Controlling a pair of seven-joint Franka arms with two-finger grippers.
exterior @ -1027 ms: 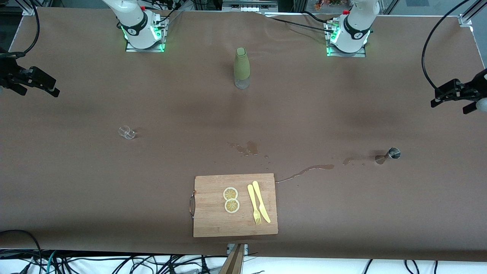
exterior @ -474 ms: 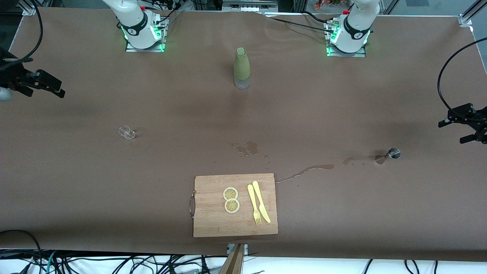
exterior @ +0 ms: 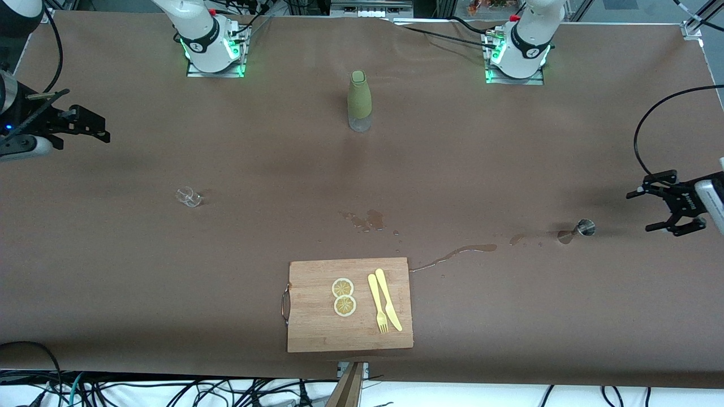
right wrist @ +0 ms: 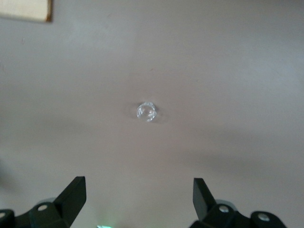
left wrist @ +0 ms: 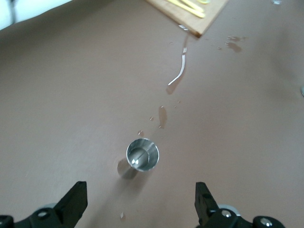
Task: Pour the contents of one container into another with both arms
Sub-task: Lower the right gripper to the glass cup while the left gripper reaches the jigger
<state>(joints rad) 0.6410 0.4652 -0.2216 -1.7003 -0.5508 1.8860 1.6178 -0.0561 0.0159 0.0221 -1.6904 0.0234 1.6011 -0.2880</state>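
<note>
Moved since earlier: both grippers have travelled inward over the table; the left gripper (exterior: 667, 203) has dropped toward the small metal jigger, the right gripper (exterior: 85, 125) has crept in from the table's edge. Nothing on the table has shifted.
Left arm pose: reaching in at its own end of the table, left gripper still well above the table and short of the small shiny steel jigger cup (exterior: 582, 228), jaws wide apart and empty; in the left wrist view the jigger cup (left wrist: 142, 154) sits between the two fingertips' line of approach.
Right arm pose: right gripper hangs over the bare brown table cover (exterior: 169, 282) at its own end, jaws wide apart and empty, pointed toward the small clear glass cup (exterior: 188, 196), from which it is well apart.
Task things: jigger cup upright near the left arm's end; clear glass cup (right wrist: 147, 111) toward the right arm's end; tall olive-green bottle with a clear base (exterior: 359, 102) stands midway between the bases.
Risk, jigger: narrow-waisted and light, so an off-centre close would likely tip it.
Risk, wet cover: thin trail of spilled liquid (exterior: 452, 254) and puddle (exterior: 367, 220) suggest a slippery surface.
Risk, glass: transparent and small, easy to misjudge and knock.
Bystanders: wooden cutting board (exterior: 317, 333) carrying two lemon slices (exterior: 343, 297) and yellow plastic fork and knife (exterior: 384, 305).
</note>
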